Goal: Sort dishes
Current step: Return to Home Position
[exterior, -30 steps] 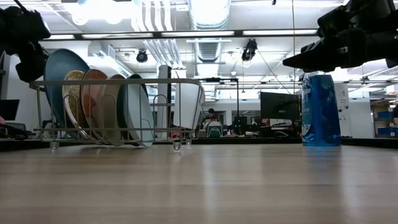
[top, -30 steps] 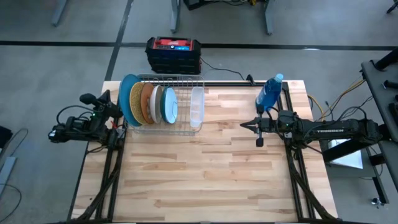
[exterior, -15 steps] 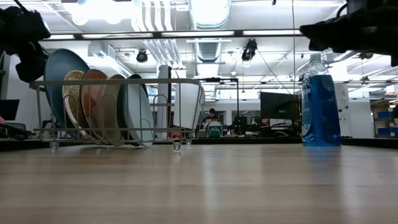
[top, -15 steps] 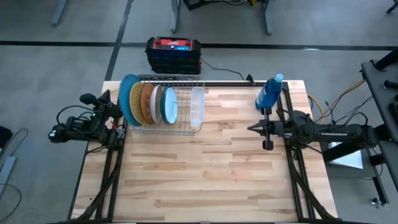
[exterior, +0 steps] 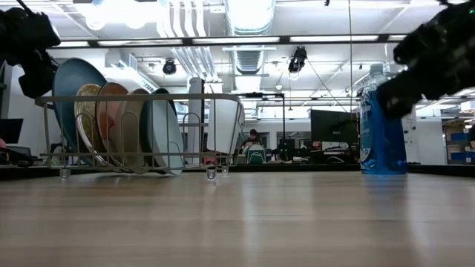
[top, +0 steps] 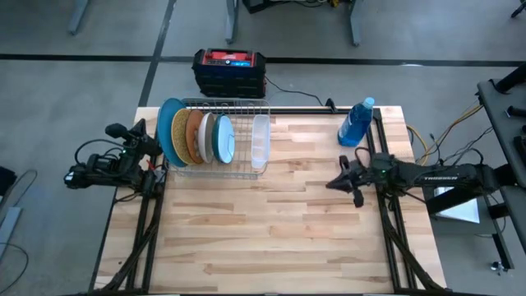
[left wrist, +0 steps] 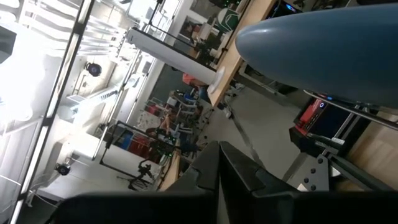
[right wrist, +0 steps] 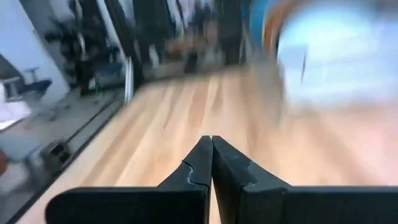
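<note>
Five plates (top: 197, 136) stand on edge in the dish rack (top: 240, 169), at the table's far-left corner.
From above I see the large blue plate (top: 168, 131) through to the pale blue plate (top: 225, 140). In the low view they overlap, half hidden. In the wrist views, left gripper (left wrist: 219, 145) and right gripper (right wrist: 211, 139) are pinched closed and empty, and the right view is blurred.

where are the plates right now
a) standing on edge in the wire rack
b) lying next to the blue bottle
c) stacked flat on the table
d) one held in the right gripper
a: the plates stand on edge, side by side, in the wire dish rack; the right gripper near the table's right edge and the left gripper beside the rack are shut on nothing.
</note>
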Tool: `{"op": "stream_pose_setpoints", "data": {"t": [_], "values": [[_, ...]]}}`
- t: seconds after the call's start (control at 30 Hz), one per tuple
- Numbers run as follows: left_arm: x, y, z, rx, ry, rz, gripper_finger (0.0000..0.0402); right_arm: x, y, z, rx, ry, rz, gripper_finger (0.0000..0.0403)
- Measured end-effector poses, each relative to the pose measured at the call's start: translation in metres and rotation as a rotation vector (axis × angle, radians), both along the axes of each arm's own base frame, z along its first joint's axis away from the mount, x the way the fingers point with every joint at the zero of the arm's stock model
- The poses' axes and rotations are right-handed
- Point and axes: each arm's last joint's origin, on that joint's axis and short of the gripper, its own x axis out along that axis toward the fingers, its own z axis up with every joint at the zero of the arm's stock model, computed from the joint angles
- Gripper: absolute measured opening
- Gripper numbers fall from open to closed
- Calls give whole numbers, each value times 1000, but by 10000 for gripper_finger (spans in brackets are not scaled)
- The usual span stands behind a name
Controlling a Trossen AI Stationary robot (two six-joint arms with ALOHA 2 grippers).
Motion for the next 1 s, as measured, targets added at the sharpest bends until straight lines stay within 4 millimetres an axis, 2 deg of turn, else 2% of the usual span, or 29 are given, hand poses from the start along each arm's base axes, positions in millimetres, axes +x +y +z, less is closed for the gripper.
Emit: {"op": "stream_pose_setpoints", "data": {"t": [0.1,0.2,0.4,0.57,0.73,0.8,0.93,1.0], "values": [[0,0,0,0,1,0,0,-1,4,-16,90,158,19,0],[0,0,0,0,3,0,0,-1,5,-14,31,130,47,0],[0,0,0,0,3,0,0,2,6,3,88,16,60,0],[0,0,0,0,3,0,0,2,6,23,8,-66,67,0],[0,0,0,0,4,0,0,2,6,34,39,-101,57,0],[0,0,0,0,5,0,0,3,4,38,-15,-169,5,0],[0,0,0,1,7,0,0,0,5,31,-125,-209,-120,0],[1,0,0,1,8,0,0,-4,5,17,-130,-198,-120,0]]}}
